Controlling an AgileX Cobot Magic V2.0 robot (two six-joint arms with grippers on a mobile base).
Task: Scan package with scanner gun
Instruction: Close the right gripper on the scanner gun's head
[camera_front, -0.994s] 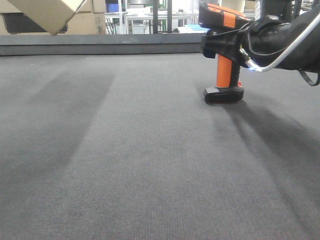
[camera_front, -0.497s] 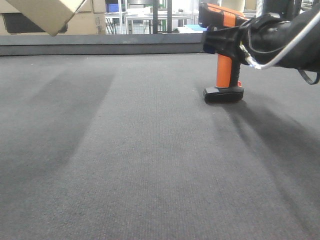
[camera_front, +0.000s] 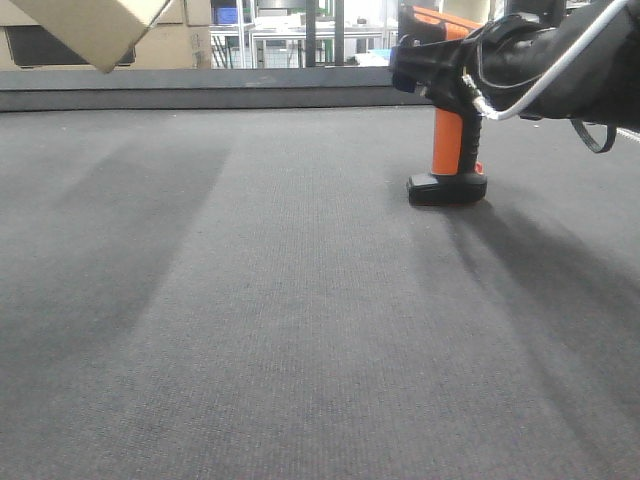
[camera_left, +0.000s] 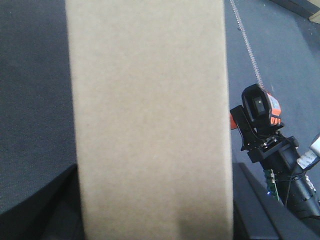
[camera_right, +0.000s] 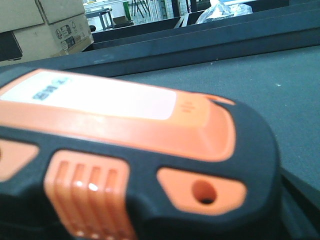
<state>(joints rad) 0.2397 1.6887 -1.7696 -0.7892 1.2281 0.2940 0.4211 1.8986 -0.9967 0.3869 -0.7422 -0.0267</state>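
the dark grey tabletop (camera_front: 250, 300) spreads wide. the package (camera_left: 150, 115) hangs above its left side, clamped between the dark fingers (camera_left: 45, 205) of the left end effector (camera_left: 155, 215). the scanner gun (camera_front: 449, 140) stands upright on its foot to the right. the right end effector (camera_front: 430, 70) sits around its head; whether it grips i cannot tell.

Even indoor light, moderately bright. In the front view, the dark grey mat (camera_front: 300, 330) carries two soft-edged shadows: a broad band on the left, and another running from the scanner gun (camera_front: 452, 150) toward the lower right. The room beyond the mat is brighter and slightly washed out. In the left wrist view, the package (camera_left: 150, 100) looks soft and darkens at its lower edge. In the right wrist view, the scanner gun is very close and blurred, and its white label (camera_right: 100, 97) glares.
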